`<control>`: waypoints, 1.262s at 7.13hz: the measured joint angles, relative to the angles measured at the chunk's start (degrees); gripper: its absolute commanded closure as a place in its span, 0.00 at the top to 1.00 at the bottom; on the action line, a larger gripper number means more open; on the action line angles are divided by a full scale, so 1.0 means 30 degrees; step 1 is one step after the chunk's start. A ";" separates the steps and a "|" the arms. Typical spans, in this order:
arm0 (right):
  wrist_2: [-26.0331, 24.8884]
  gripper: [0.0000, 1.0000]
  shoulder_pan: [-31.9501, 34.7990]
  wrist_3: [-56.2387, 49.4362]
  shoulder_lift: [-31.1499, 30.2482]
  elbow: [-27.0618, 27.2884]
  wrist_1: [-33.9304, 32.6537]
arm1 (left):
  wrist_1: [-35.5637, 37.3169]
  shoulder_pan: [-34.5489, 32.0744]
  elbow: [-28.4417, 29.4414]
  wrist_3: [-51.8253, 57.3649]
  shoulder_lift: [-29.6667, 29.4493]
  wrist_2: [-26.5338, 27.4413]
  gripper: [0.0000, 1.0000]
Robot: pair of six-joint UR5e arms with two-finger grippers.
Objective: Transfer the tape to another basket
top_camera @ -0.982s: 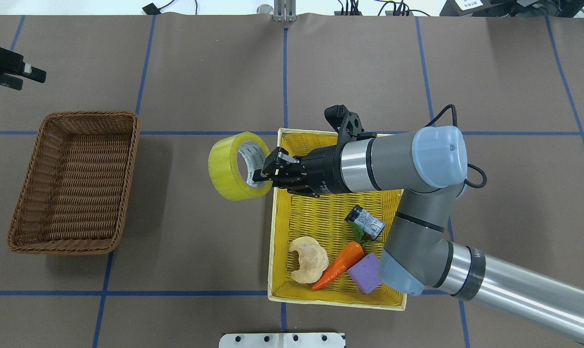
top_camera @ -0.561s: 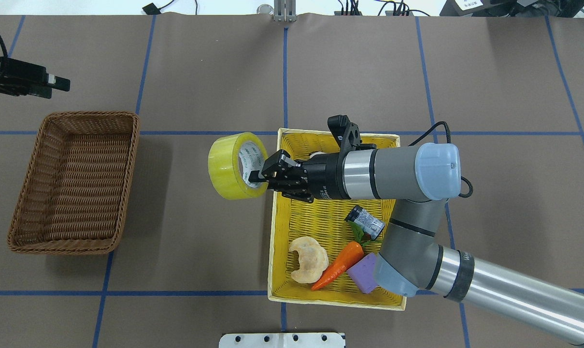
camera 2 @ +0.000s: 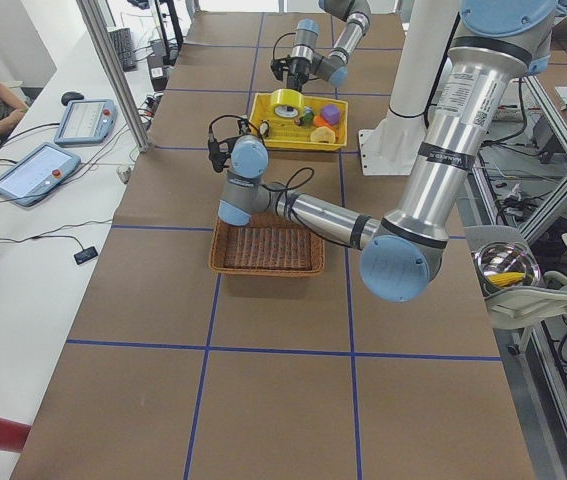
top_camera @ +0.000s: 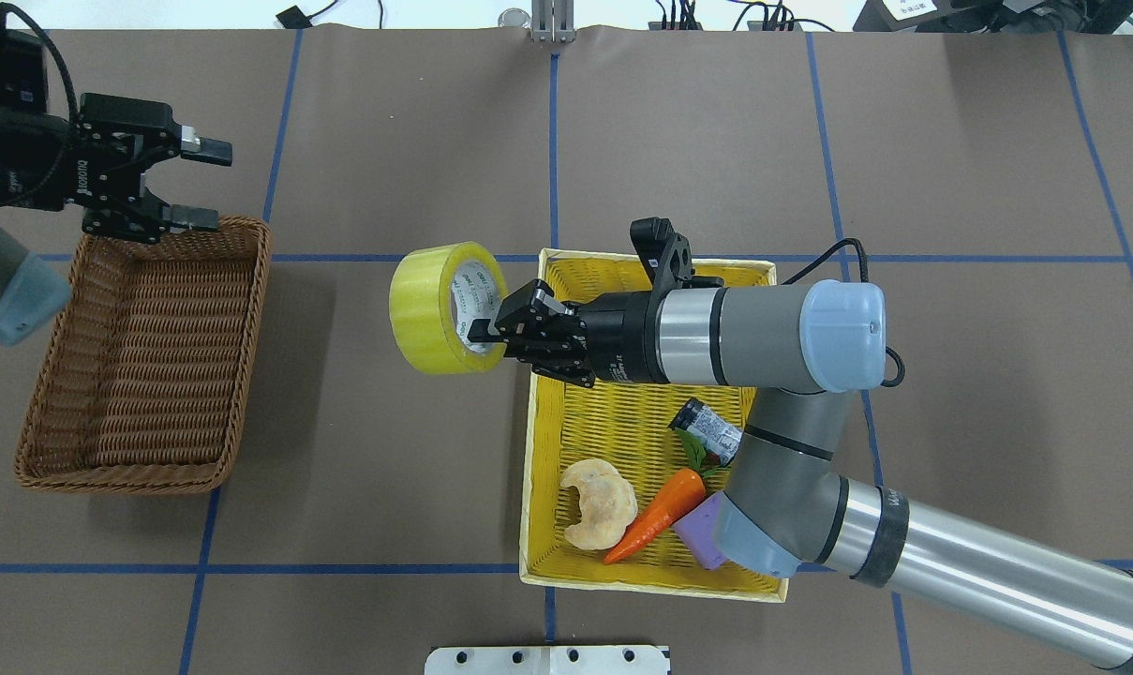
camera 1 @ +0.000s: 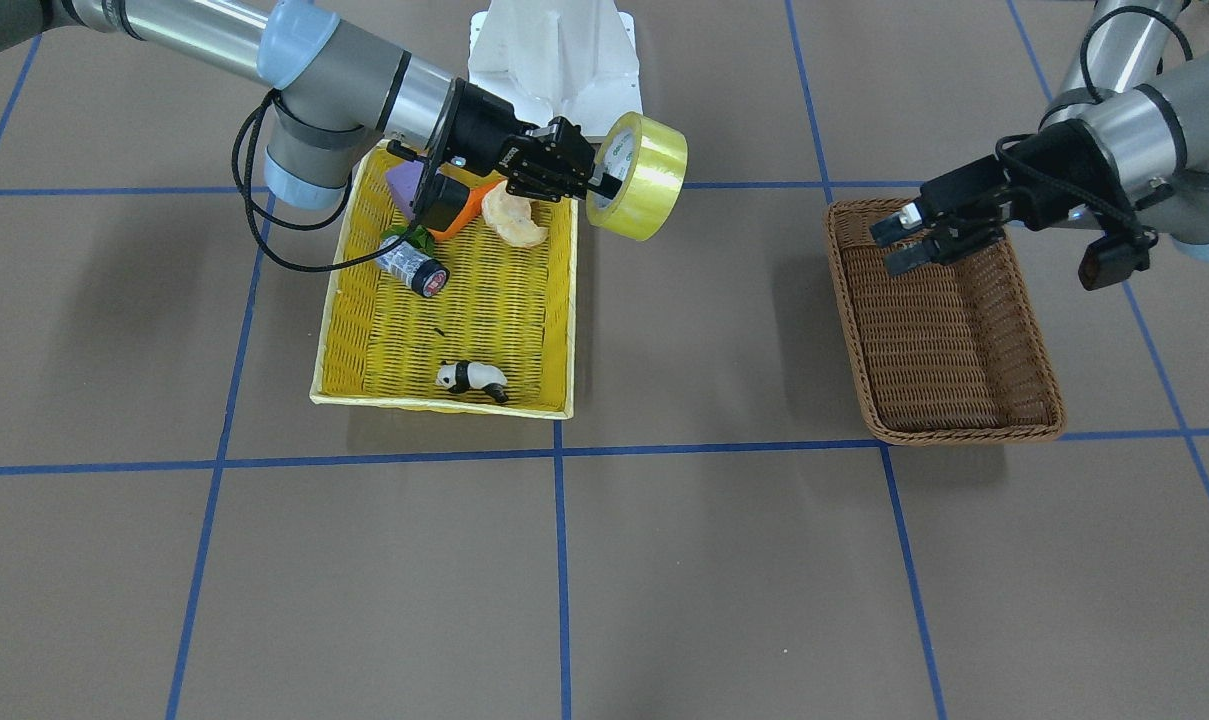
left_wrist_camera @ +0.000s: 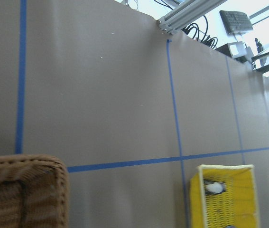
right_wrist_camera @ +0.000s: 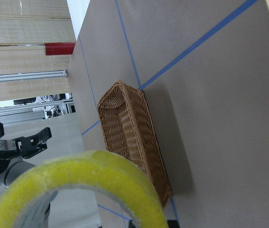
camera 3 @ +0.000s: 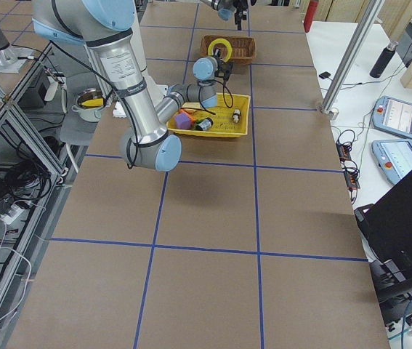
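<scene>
Front-facing view: the right hand [camera 1: 602,182] is clenched on the wall of the yellow tape roll [camera 1: 646,176] and holds it on edge in the air. The roll is just outside the yellow basket [camera 1: 570,300], on the side toward the left hand [camera 1: 898,246]. That hand's fingers are spread with nothing between them, over one end of the brown wicker basket [camera 1: 846,300]. A battery [camera 1: 416,271] and a toy panda [camera 1: 472,377] lie in the yellow basket, the panda operator-side of the right hand.

Overhead view: one right finger reaches into the roll's core. The roll hangs over bare counter [top_camera: 360,422], well apart from the left hand. A carrot [top_camera: 660,511] lies robot-side of the right wrist.

Right wrist view: the roll's rim fills the foreground, with the brown wicker basket ahead and the left hand beyond it.

Left wrist view: a corner of each basket shows, but not the hand itself.
</scene>
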 measured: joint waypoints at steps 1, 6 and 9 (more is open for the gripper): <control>-0.0396 0.00 -0.0247 0.0404 0.0101 -0.0001 0.0535 | -0.1719 0.1445 -0.0067 -0.2078 -0.0386 0.1727 0.98; -0.0901 0.00 -0.1135 0.2907 0.0127 -0.0709 0.5722 | -0.5816 0.3440 -0.0154 -0.9045 -0.2328 0.4201 0.97; -0.0911 0.00 -0.1425 0.3132 0.0242 -0.1100 0.7144 | -0.7170 0.4455 -0.0187 -1.0174 -0.2527 0.5070 0.93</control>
